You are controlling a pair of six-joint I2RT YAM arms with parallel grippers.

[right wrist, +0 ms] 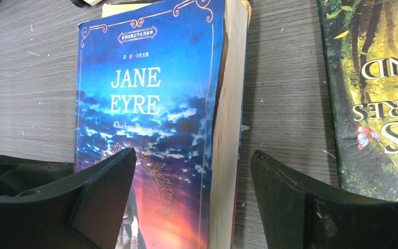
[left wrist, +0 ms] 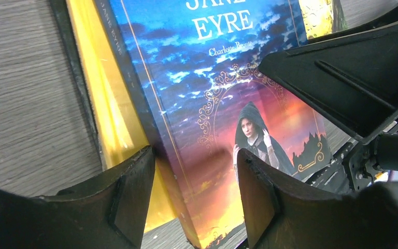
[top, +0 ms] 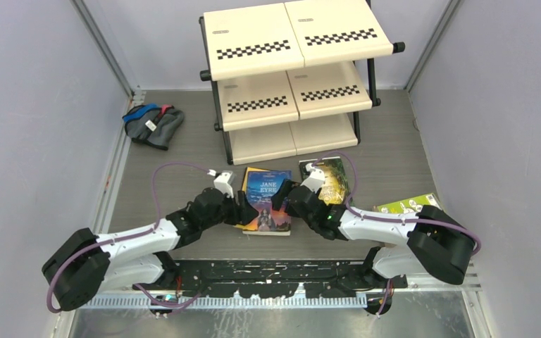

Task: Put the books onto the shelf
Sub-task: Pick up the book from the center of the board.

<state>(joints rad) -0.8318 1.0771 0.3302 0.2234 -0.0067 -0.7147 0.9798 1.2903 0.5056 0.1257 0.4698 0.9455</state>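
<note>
The blue "Jane Eyre" book lies flat on a yellow book in front of the shelf, between my two grippers. My left gripper is open at the book's left side. In the left wrist view its fingers straddle the spine of the book, with a yellow surface beside the spine. My right gripper is open at the right side. Its fingers straddle the page edge of the book. A dark green-gold book lies just to the right.
A lime green book lies at the right by my right arm. A grey-blue cloth bundle sits at the far left. The green-gold book is close to my right gripper's outer finger. Grey walls enclose the table.
</note>
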